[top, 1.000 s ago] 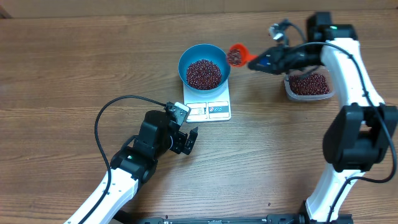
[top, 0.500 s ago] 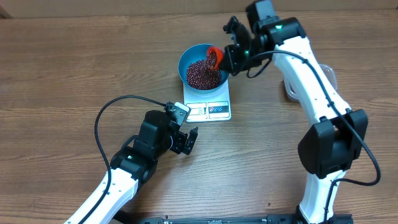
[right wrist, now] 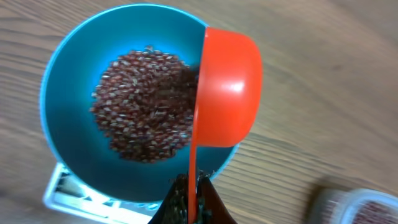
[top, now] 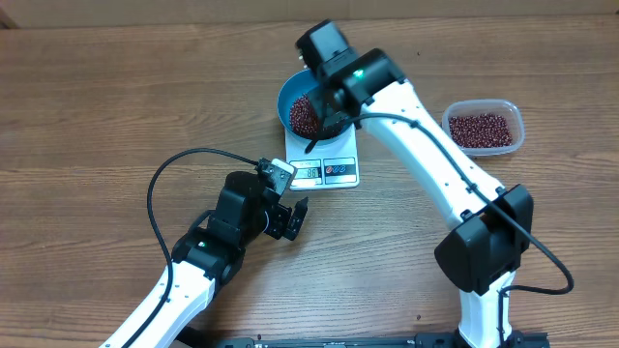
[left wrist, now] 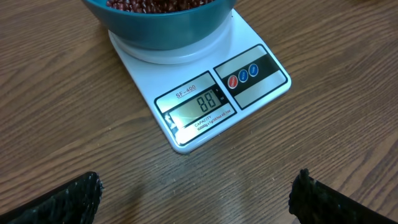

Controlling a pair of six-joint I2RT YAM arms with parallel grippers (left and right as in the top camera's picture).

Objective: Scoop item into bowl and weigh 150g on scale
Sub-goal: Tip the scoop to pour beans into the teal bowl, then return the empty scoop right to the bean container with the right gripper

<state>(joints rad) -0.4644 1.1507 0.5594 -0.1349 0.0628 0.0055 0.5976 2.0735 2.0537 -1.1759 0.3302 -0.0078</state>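
The blue bowl (top: 286,97) stands on the white scale (top: 329,171) and holds a heap of dark red-brown beans (right wrist: 144,104). My right gripper (right wrist: 191,200) is shut on the thin handle of an orange scoop (right wrist: 227,93), which is tipped on its side over the bowl's (right wrist: 68,87) right rim. In the overhead view the right arm covers much of the bowl. The scale's display (left wrist: 200,102) reads 88. Above the table in front of the scale (left wrist: 249,68), my left gripper (left wrist: 193,199) hangs open and holds nothing.
A clear plastic tub (top: 482,129) with more beans sits to the right of the scale. The left arm's black cable (top: 179,164) loops over the table on the left. The right arm reaches across the table's middle from the front right.
My right arm has swung left from the tub to over the bowl with the scoop, and the scoop has turned on its side. The left arm has not moved.
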